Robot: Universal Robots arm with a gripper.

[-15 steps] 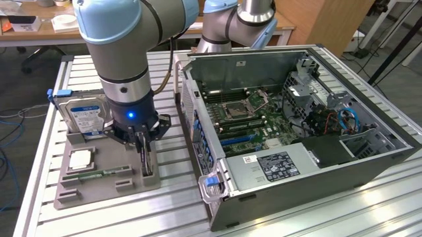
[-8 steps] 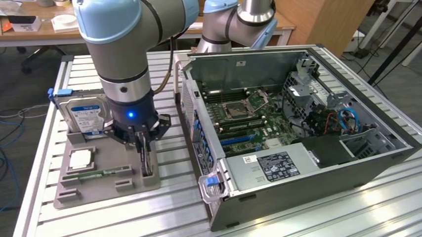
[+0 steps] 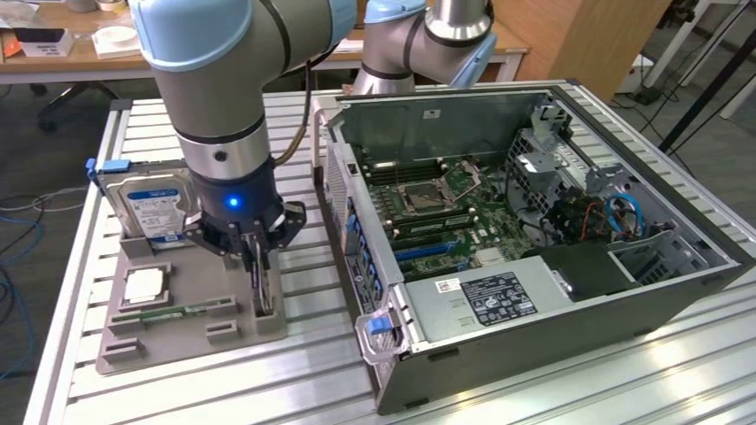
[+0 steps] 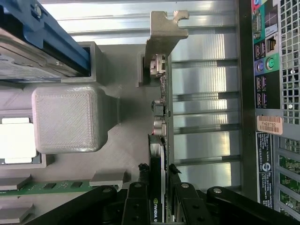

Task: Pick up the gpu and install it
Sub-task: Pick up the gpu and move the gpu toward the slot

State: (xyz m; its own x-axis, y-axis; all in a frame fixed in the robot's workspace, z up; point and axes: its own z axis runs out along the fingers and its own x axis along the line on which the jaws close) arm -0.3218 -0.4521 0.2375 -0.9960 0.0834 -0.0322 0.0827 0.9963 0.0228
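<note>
Up close, the wrist view catches a small green logo with white letters on the gpu [image 4: 161, 110]. It looks like NVIDIA, though the rest is cut off. An orange sticker [image 4: 269, 124] on the back of the computer case [image 4: 272, 154] carries print too fine to read. The hard drive [image 3: 154, 208] wears a blue label, and a black label [image 3: 497, 297] with white text lies inside the case [image 3: 532, 266].

The gripper [image 3: 262, 266] is clamped on the gpu [image 3: 265, 301], one finger [image 4: 136, 201] pressed to each face. The card stands on edge in the grey holder [image 3: 177, 341] on the slatted table [image 3: 590, 390], just beside the case wall. A memory stick [image 3: 189, 310] and a processor chip [image 3: 142, 285] lie in the same holder.

The wrist view adds the card's silvery bracket [image 4: 165, 28] and the case's rear ports [image 4: 262, 47]. The exterior view looks into the open case at the motherboard [image 3: 437, 212].
</note>
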